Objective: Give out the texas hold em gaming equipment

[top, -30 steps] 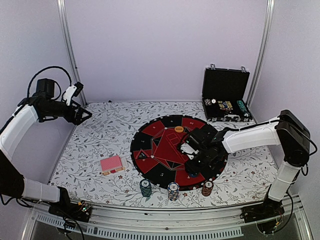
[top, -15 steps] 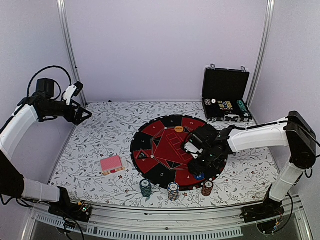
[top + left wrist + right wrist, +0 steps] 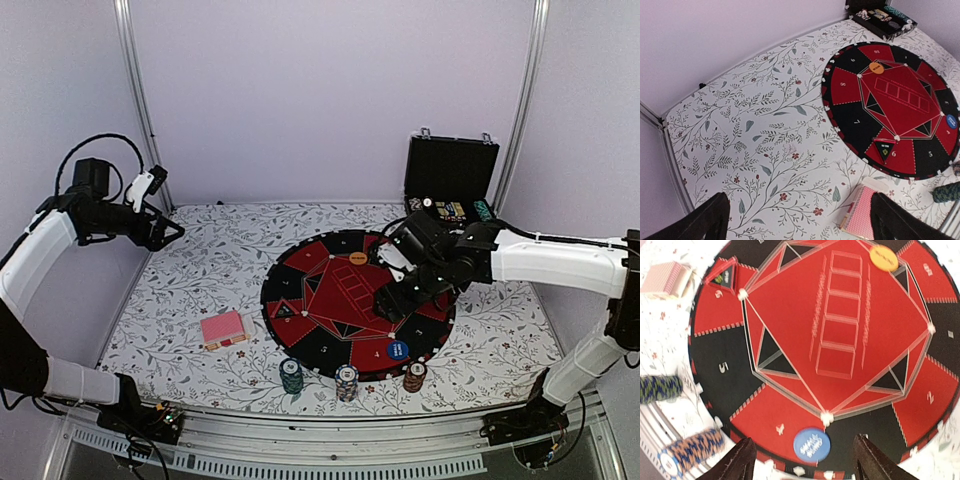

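Three stacks at the table's (image 3: pixel 200 270) near edge: green chips (image 3: pixel 291 376), blue-white chips (image 3: pixel 346 381), brown-red chips (image 3: pixel 415 376). Blue disc (image 3: pixel 397 350) lies on the mat's (image 3: pixel 318 346) near rim. Deck (image 3: pixel 223 329) lies left of the mat, backs up. Right gripper (image 3: pixel 392 298) hangs over the mat's right half, jaws apart, empty. Orange disc (image 3: pixel 358 258) lies on the mat's far part. Left gripper (image 3: pixel 172 232) is above the far-left corner, jaws wide, empty. Case (image 3: pixel 450 190) stands open at the far-right corner.

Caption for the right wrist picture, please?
Open right gripper, a round blue button disc lying free on the red-and-black mat.
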`<state>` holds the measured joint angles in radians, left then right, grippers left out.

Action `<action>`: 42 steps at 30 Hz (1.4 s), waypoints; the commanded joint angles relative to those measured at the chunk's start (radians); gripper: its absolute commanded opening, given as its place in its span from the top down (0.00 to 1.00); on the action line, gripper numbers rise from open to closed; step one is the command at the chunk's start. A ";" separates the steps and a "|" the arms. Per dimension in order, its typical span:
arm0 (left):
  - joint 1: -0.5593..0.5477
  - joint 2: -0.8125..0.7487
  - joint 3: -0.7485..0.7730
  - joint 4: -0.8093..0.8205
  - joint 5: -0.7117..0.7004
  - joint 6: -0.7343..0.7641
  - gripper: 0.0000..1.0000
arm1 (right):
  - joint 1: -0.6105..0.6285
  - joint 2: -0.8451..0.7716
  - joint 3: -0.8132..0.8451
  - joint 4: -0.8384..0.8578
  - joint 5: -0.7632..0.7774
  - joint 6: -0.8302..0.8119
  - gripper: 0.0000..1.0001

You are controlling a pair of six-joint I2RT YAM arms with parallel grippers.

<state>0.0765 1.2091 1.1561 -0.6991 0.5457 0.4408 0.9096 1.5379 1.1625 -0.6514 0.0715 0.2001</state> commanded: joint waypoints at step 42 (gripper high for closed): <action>-0.073 0.007 -0.067 -0.008 -0.081 -0.035 0.00 | 0.150 -0.064 -0.239 -0.190 -0.099 0.237 0.37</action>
<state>0.0113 1.2129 1.0615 -0.6899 0.4625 0.3931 1.0489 1.4597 0.9333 -0.8658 -0.0383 0.4301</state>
